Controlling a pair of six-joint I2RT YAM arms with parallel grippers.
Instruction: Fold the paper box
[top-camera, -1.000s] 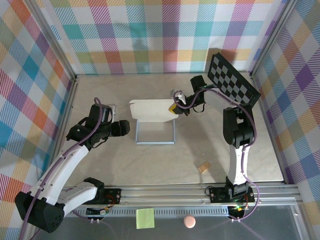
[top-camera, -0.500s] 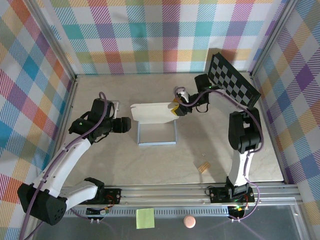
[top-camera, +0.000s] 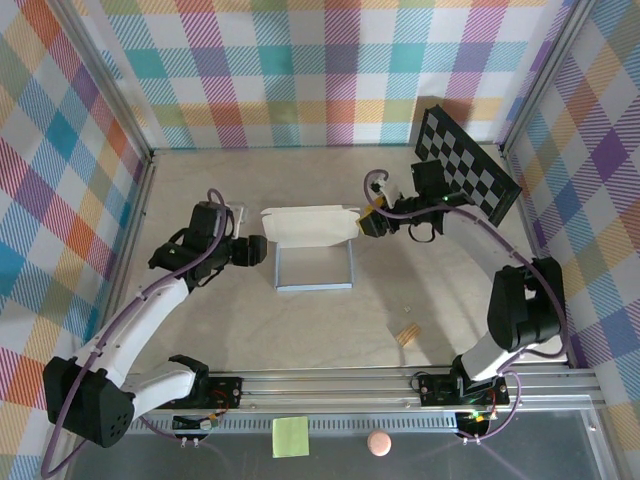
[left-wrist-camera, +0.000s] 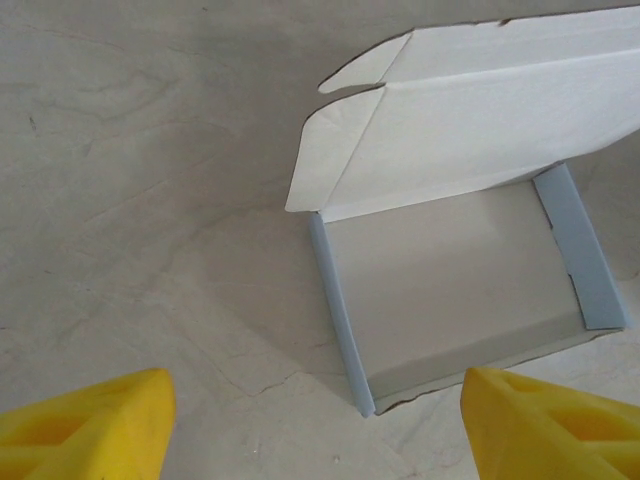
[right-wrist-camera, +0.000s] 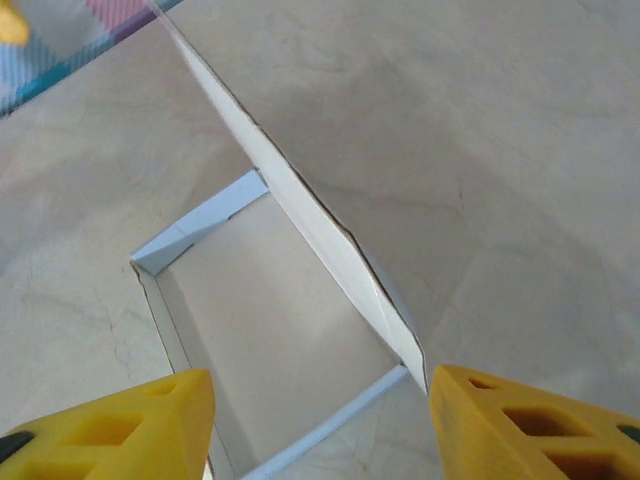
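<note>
The right claw (top-camera: 368, 226) has just released the lid and drawn back rightward, jaws apart. The paper box (top-camera: 312, 262) sits mid-bench (top-camera: 200, 330), its lid standing upright, not yet closed. The left claw (top-camera: 257, 250) hovers open by the box's left side.

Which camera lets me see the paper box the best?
The left wrist view. The paper box is close there: open tray, side walls, raised lid with its flaps. The top external view shows the paper box whole but small. The right wrist view shows the paper box only partly, its lid edge-on.
</note>
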